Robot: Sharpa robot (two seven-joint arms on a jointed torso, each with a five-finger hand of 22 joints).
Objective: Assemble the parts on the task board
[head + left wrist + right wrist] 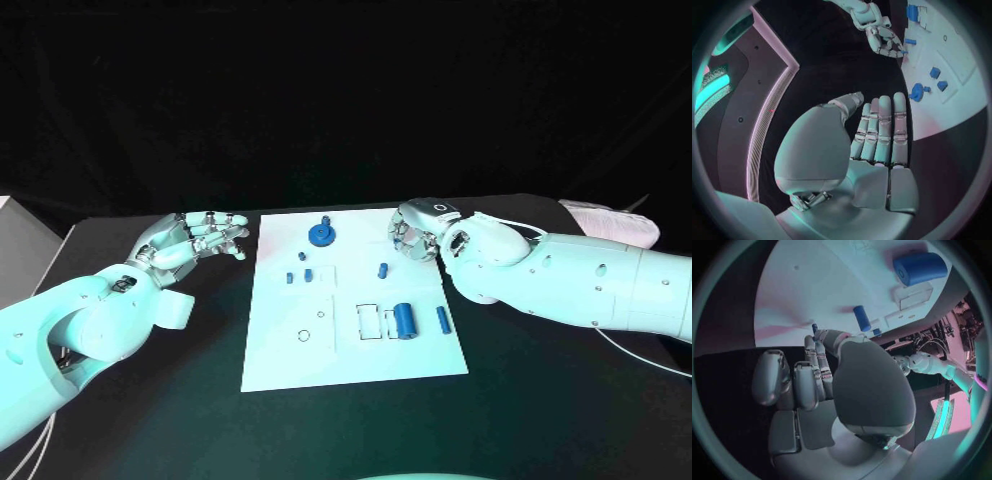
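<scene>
White and flat, the rectangular task board lay in the middle of the black table, with small blue parts scattered over it: a round blue disc with a stem near the far edge, a large blue cylinder and a slimmer blue peg toward the right side, a short blue pin above them, and two tiny blue blocks nearer the middle. The left hand hovered off the board's left far corner, fingers extended side by side and holding nothing. The right hand hung at the board's right far edge, fingers curled loosely inward; a small blue part appeared gripped at their tips. Judged from this, assembly had scarcely begun. The likeliest trouble was the cylinders rolling away if a fingertip nudged them sideways, or the light board sliding under a clumsy reach.
</scene>
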